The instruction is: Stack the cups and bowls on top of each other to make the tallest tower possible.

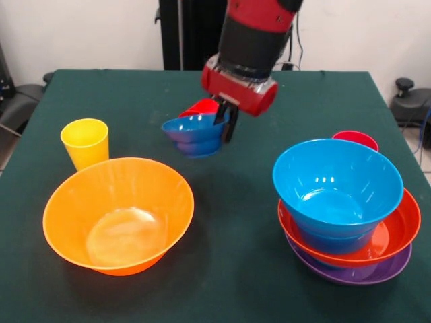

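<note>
small blue bowls (195, 134) | tilted, lifted off table | claw (226, 121) clamped on rim

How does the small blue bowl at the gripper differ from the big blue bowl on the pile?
The small blue bowl is much narrower than the big blue bowl. The small one is tilted, with the gripper shut on its rim; the big one sits level and untouched. The small one hangs near the table's middle, while the big one rests in the red-orange bowl above the purple bowl. Both are glossy blue and round.

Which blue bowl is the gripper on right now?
The small blue bowl at mid-table; the gripper pinches its rim. The large blue bowl sits nested on the tower.
</note>
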`<action>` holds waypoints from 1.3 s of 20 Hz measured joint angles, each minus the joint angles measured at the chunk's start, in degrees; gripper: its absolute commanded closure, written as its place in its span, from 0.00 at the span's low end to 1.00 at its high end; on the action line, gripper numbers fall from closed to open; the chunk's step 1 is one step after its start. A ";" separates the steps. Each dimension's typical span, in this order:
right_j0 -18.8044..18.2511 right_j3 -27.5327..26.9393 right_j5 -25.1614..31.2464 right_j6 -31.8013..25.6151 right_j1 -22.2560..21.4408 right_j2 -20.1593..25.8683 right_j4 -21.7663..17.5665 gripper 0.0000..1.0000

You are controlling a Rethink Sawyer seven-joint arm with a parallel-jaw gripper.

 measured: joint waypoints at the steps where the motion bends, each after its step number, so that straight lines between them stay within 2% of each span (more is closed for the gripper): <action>1: 0.29 0.01 0.67 0.00 -0.59 -0.13 0.18 1.00; 6: 1.76 0.03 4.95 0.00 -4.89 -1.33 1.56 1.00; 15: 1.81 -0.41 11.64 0.00 -9.32 -2.98 2.70 1.00; 19: 1.81 -2.14 16.48 0.00 -10.30 -3.75 2.77 1.00; 22: 1.83 -5.42 21.40 0.16 -10.46 -4.62 3.13 1.00; 26: 1.84 -8.73 24.84 1.07 -10.28 -5.03 3.73 1.00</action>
